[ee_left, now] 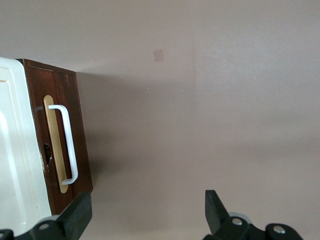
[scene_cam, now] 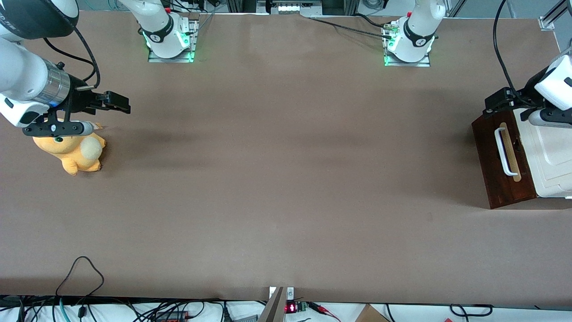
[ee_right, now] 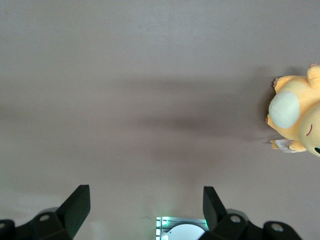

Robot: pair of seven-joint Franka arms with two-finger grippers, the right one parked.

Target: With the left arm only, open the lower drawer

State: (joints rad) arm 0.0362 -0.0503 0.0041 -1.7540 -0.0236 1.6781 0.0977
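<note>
Dark red-brown wood forms the front of the lower drawer [scene_cam: 500, 165], which sits at the right edge of the front view, toward the working arm's end of the brown surface [scene_cam: 286, 179]. Its white bar handle [scene_cam: 504, 151] is mounted on a pale tan strip [scene_cam: 511, 152]. The drawer appears closed, its front flush against the cream-white cabinet body [scene_cam: 552, 156]; its interior is hidden, so any contents cannot be determined.

The left arm [scene_cam: 556, 89] holds its gripper [scene_cam: 497, 103] above the upper corner of the drawer front, clear of the handle. In the left wrist view the fingers [ee_left: 77, 212] stand well apart with nothing between them, and the handle [ee_left: 67, 145] lies off to one side of the gap, not inside it.

Risks from this position:
- Misalignment: closing the fingers here would grip air, or pinch the drawer's edge instead of the bar.
- Collision: a descent without lateral correction may strike the cabinet top.
- Cabinet drag: nothing visible anchors the unit, so a pull may slide the whole cabinet rather than extend the drawer.

An orange plush toy [scene_cam: 73, 152] lies at the left of the front view, well apart from the work area.
</note>
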